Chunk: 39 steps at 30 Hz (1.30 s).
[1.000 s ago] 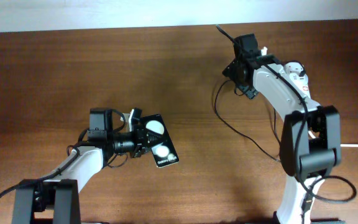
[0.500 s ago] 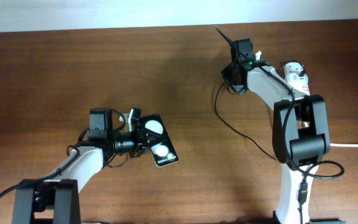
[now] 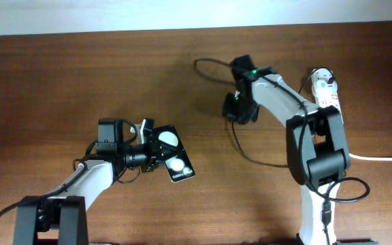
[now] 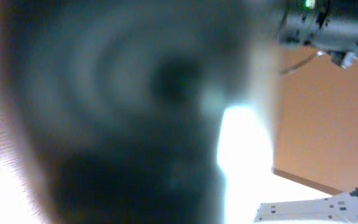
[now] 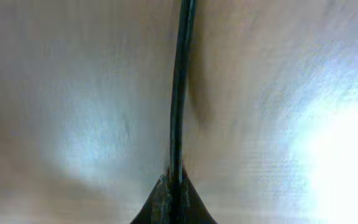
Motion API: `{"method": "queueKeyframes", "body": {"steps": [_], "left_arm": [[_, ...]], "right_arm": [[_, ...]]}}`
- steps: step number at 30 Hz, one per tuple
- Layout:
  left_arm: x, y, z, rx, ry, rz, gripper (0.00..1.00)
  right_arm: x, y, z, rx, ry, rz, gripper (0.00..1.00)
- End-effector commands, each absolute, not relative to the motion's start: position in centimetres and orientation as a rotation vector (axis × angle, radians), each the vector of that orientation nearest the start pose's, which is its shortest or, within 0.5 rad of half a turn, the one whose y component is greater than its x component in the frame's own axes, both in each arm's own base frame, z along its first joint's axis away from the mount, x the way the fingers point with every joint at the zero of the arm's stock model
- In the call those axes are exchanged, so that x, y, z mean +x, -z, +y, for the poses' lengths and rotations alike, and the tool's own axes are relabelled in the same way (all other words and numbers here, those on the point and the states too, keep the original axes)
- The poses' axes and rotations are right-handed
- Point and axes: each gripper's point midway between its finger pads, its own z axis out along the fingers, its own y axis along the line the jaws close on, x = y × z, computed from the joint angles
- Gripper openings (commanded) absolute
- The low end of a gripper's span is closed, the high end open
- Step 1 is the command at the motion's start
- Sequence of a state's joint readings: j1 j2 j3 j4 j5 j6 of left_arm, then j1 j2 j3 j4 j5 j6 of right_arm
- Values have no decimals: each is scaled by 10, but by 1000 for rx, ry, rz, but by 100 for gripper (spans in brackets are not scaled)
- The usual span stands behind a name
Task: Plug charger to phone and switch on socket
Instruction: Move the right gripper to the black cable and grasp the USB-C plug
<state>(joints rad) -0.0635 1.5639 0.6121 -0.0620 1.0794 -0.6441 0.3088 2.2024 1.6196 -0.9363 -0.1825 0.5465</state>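
The black phone (image 3: 172,155) is tilted up off the table at the middle left, its glossy face showing two white round reflections. My left gripper (image 3: 154,151) is shut on its left edge. In the left wrist view a dark blur, not identifiable, fills most of the frame. The charger's thin black cable (image 3: 213,61) curves out in front of my right gripper (image 3: 239,107), which is shut on it. In the right wrist view the cable (image 5: 179,93) runs straight up from the shut right gripper (image 5: 174,190). Its connector tip is too small to make out. The white socket (image 3: 325,88) lies at the far right.
More of the black cable (image 3: 257,158) trails across the wood toward the right arm's base. A thick white cord (image 3: 386,158) runs off the right edge. The right arm partly covers the socket. The table's far edge (image 3: 114,32) meets a pale wall.
My right gripper has shut on the charger cable and swung from the far edge toward the left and front, drawing the cable along. The left arm and phone have not moved.
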Motion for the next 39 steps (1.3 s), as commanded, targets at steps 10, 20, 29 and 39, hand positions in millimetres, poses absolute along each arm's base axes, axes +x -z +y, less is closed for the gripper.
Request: {"method": "queueKeyframes", "body": {"steps": [10, 20, 29, 39], "left_arm": [[281, -85, -171, -287, 1682, 2516, 0], [280, -85, -171, -293, 1684, 2521, 0], [280, -85, -171, -294, 1684, 2521, 0], [280, -85, -171, -293, 1689, 2521, 0]], "right_arm": [[379, 18, 136, 158, 210, 3113, 84], [406, 17, 128, 467, 157, 2985, 64], [394, 27, 123, 467, 190, 3013, 44], [395, 30, 114, 464, 263, 2996, 32]]}}
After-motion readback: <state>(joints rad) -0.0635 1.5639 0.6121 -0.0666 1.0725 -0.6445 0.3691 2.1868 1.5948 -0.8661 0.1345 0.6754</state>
